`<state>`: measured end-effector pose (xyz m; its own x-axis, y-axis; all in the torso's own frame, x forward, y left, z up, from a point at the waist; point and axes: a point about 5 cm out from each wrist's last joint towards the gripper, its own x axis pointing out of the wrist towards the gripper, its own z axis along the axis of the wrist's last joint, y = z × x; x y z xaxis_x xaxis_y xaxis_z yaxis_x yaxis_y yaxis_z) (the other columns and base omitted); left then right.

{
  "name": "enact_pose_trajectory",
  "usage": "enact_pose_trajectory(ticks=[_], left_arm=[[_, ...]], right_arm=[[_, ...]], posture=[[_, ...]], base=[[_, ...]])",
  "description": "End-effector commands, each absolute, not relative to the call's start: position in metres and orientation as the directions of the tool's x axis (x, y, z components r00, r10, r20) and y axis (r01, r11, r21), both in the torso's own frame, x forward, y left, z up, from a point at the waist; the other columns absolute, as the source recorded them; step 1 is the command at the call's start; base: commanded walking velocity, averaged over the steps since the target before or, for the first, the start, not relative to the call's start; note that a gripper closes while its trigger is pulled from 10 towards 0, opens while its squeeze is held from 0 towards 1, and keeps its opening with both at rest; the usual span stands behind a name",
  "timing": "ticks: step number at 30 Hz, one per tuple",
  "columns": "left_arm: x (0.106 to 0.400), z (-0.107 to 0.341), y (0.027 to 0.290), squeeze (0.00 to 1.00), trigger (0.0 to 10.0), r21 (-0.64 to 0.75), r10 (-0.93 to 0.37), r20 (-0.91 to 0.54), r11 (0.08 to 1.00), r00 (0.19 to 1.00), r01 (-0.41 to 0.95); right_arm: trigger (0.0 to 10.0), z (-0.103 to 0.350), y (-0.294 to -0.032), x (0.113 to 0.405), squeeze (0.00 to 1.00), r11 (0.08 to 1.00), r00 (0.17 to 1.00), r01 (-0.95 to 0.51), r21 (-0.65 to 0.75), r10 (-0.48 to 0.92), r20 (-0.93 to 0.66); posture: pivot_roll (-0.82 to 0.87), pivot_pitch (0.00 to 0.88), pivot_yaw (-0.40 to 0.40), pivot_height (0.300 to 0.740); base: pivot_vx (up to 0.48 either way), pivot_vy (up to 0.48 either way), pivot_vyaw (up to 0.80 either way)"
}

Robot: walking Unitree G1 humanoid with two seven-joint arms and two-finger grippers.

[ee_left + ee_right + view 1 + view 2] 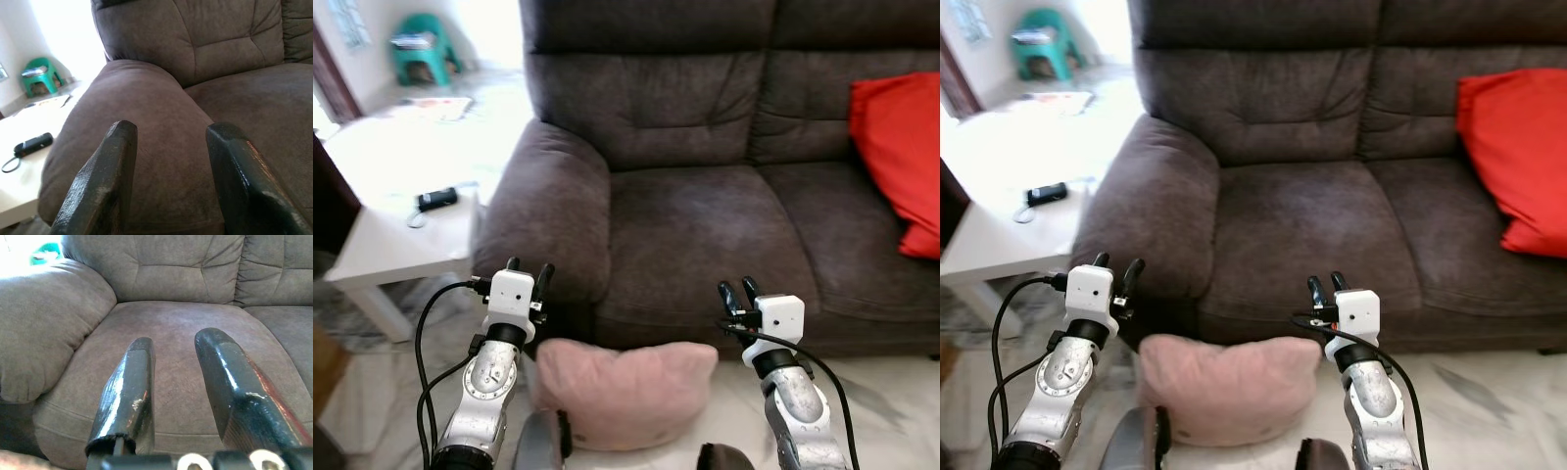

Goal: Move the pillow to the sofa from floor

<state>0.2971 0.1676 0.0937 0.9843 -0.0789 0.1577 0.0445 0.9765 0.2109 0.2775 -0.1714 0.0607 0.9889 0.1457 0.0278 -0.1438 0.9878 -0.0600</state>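
Left gripper (530, 268): raised in front of the sofa's left armrest (543, 211), fingers apart with nothing between them. In the left wrist view the two black fingers (102, 181) frame the rounded top of the armrest, which lies just beyond them.

Right gripper (737, 290): raised at the near front edge of the sofa's left seat cushion (700, 235), fingers a little apart, holding nothing. In the right wrist view the fingers (129, 391) point across the seat toward the backrest.

Pillow (622, 384): pale pink, soft, lying on the light floor (891, 411) against the front of the sofa, below and between the two grippers. Neither gripper touches it.

Sofa (705, 117): dark brown-grey fabric, two seats visible, tufted backrest, filling the far middle and right of the scene.

Red cushion (901, 157): on the right seat, leaning against the backrest at the far right.

White table (391, 215): low, to the left of the armrest. A small black device (437, 199) with a thin cord lies on its top, near the sofa side.

Green stool (423, 47): small, at the far left near the wall, in bright light, something resting on its seat.

Papers (438, 106): flat, light, on the floor near the stool; detail too washed out to tell.
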Motion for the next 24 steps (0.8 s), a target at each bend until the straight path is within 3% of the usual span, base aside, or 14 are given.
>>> enact_pose_trajectory(ticks=[1,14,24], left_arm=[[0.2978,0.092,0.1713,0.0,10.0,0.211,-0.073,0.143,0.977,0.987,0.041],[0.2956,0.0867,0.173,0.0,10.0,0.208,-0.071,0.126,0.977,0.989,0.044],[0.2962,0.0878,0.1752,0.0,10.0,0.206,-0.06,0.13,0.978,0.99,0.032]], right_arm=[[10.0,0.061,-0.1697,0.2784,0.0,0.988,0.989,-0.147,-0.054,0.148,0.027],[10.0,0.0619,-0.1715,0.2795,0.0,0.991,0.991,-0.126,-0.051,0.128,0.029],[10.0,0.0631,-0.1703,0.2817,0.0,0.988,0.989,-0.142,-0.056,0.144,0.03]], posture=[[0.06,0.0,-0.013,0.585],[0.06,0.0,-0.015,0.585],[0.06,0.0,-0.017,0.536]], base=[[0.0,0.0,0.0],[0.0,0.0,0.0],[0.0,0.0,0.0]])
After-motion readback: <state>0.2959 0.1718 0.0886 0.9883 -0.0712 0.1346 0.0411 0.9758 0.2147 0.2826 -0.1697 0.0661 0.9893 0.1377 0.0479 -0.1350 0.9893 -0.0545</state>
